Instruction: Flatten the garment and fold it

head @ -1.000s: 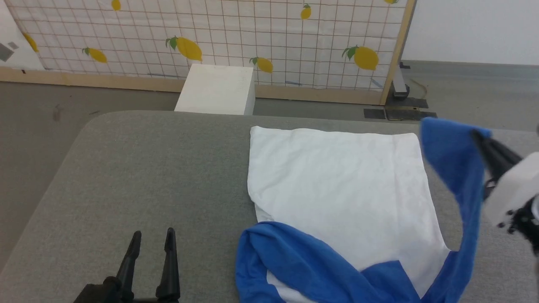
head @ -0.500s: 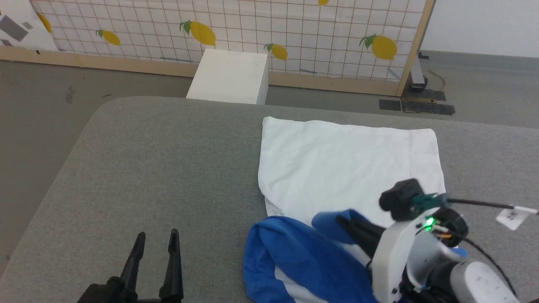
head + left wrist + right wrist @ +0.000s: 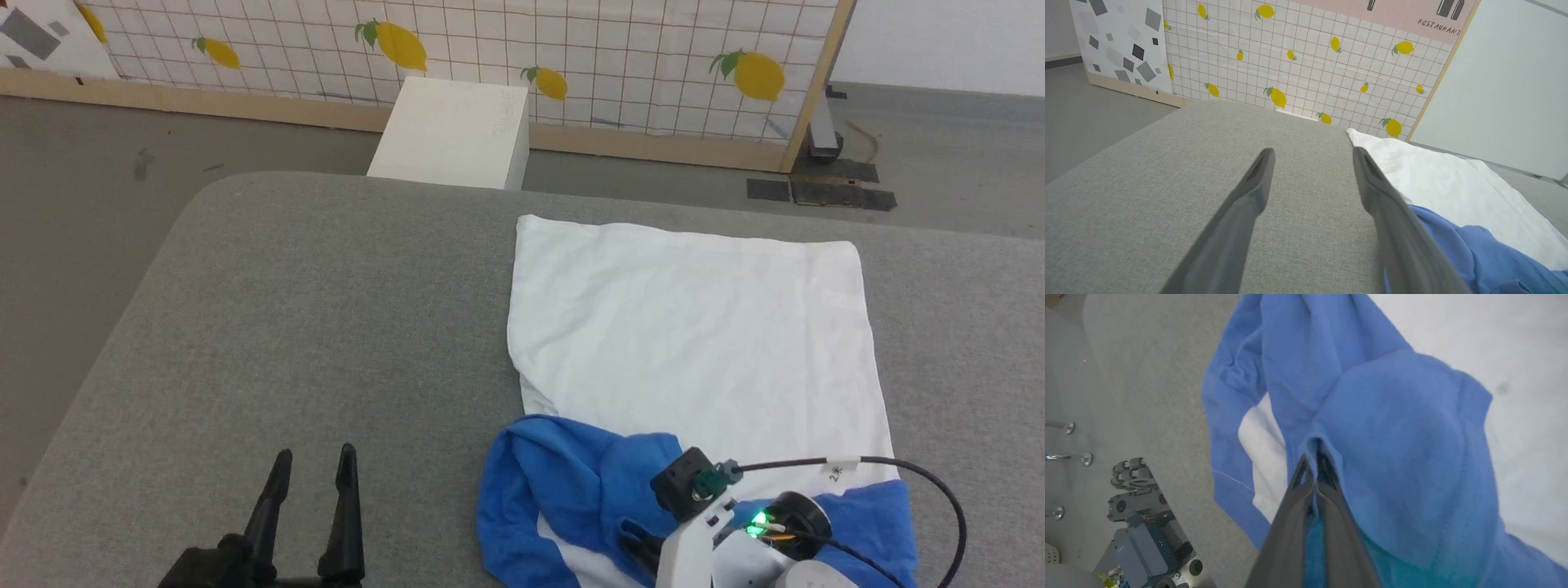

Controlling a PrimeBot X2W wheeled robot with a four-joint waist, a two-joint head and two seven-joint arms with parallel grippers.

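The garment (image 3: 694, 327) lies on the grey table (image 3: 326, 310), its white body spread flat and its blue sleeves bunched at the near edge. My right gripper (image 3: 638, 545) is low over that blue heap, shut on a fold of blue sleeve (image 3: 1392, 428). In the right wrist view the right gripper (image 3: 1312, 457) pinches the cloth between closed fingers. My left gripper (image 3: 314, 461) hovers open and empty over bare table to the left of the garment. In the left wrist view the left gripper (image 3: 1312, 152) has its fingers spread wide, with the garment (image 3: 1437, 179) to its right.
A rigid white box (image 3: 453, 131) stands on the floor beyond the table's far edge. Behind it runs a lemon-patterned screen (image 3: 571, 49) in a wooden frame. Bare grey table stretches across the left half. A cable (image 3: 914, 482) loops from my right wrist.
My right gripper has carried the blue sleeve from raised at the garment's right side, inward and down onto the near blue heap. The head camera has shifted. The left gripper has stayed still.
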